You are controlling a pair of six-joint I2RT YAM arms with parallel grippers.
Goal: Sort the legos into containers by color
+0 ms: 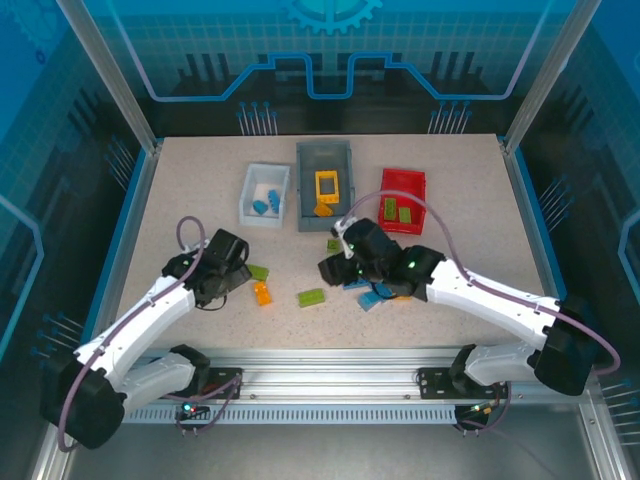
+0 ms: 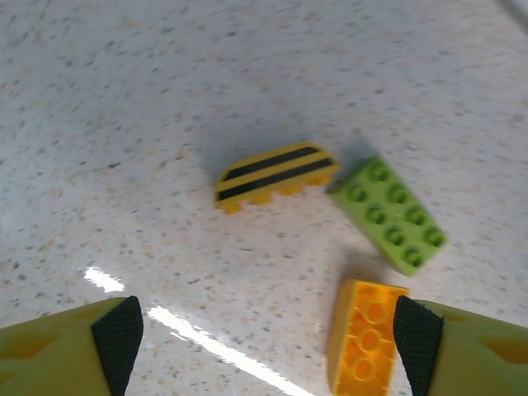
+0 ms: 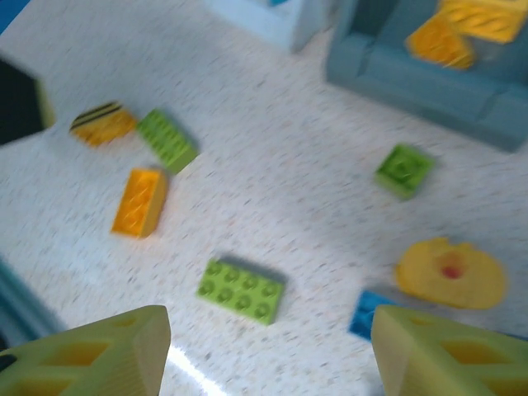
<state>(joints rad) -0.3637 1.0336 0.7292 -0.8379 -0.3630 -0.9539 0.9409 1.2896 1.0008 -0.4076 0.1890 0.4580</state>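
since the left pincer point(image 2: 268, 342) hangs wide open low over the desk point(image 1: 200, 170), with the orange brick point(image 2: 367, 334) lying off-centre against the black pad on the right of the left wrist view (whether it touches i cannot tell), the step in hand looks like picking up the yellow piece with black stripes. the gap should first be shifted until the piece sits midway between the pads. the lime green brick point(image 2: 392, 214) lies right beside it and the orange brick a little further off, so the descent should take care to clear them. closing across the piece's narrow width would probably give the flattest, surest hold, and a corner pinch could spin it out. the piece's likely home is the dark grey bin point(image 1: 303, 190), which already holds yellow pieces, while the white bin point(image 1: 245, 205) holds blue and the red bin point(image 1: 410, 185) holds green. the right pincer point(image 3: 272, 355) is also open and holds nothing, hovering over another lime brick point(image 3: 242, 289), with a blue one point(image 3: 371, 313) and a round yellow piece point(image 3: 450, 272) nearby. the right arm sits off to the right, so the carry should swing wide of it.
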